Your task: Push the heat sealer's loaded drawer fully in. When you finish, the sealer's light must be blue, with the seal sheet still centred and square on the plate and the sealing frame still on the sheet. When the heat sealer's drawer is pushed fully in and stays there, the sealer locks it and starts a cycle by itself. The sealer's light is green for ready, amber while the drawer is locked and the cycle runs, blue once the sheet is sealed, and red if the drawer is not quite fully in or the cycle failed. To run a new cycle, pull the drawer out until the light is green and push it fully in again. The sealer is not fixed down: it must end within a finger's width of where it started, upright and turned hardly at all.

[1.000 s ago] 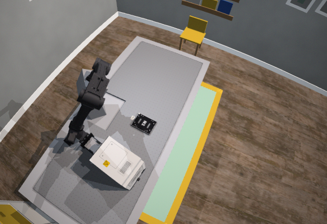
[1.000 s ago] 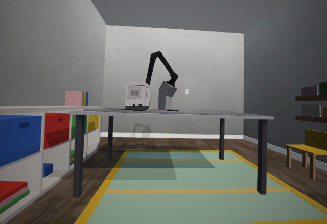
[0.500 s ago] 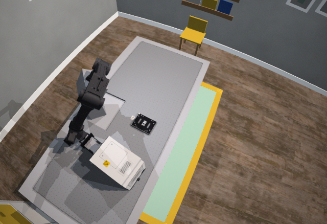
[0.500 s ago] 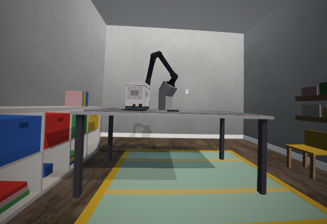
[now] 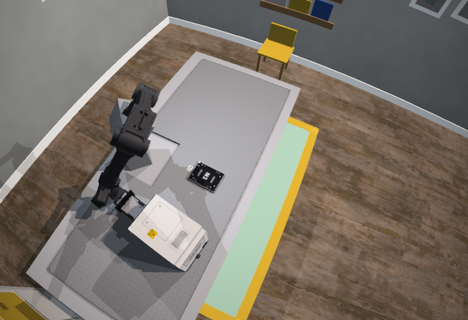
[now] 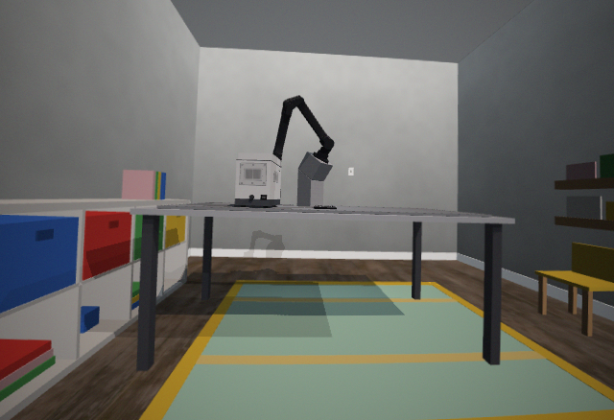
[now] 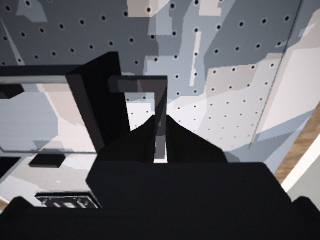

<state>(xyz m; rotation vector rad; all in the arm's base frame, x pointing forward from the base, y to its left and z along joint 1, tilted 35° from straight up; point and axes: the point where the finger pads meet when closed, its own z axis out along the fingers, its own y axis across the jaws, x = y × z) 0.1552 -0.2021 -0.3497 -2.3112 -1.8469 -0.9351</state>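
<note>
The white heat sealer (image 5: 168, 231) stands on the grey table near its left front part; it also shows in the exterior view (image 6: 257, 178). Its dark drawer (image 5: 130, 204) sticks out of the side that faces the arm. My gripper (image 5: 121, 200) is at the drawer's outer end. In the wrist view the fingers are shut on the thin upright bar of the drawer handle (image 7: 150, 95). The seal sheet, the frame and the sealer's light are hidden in all views.
A black plate (image 5: 205, 176) with a small white block (image 5: 189, 166) beside it lies on the table right of the arm. The arm's grey base (image 6: 312, 179) stands behind the sealer. The table's front edge is close to the sealer.
</note>
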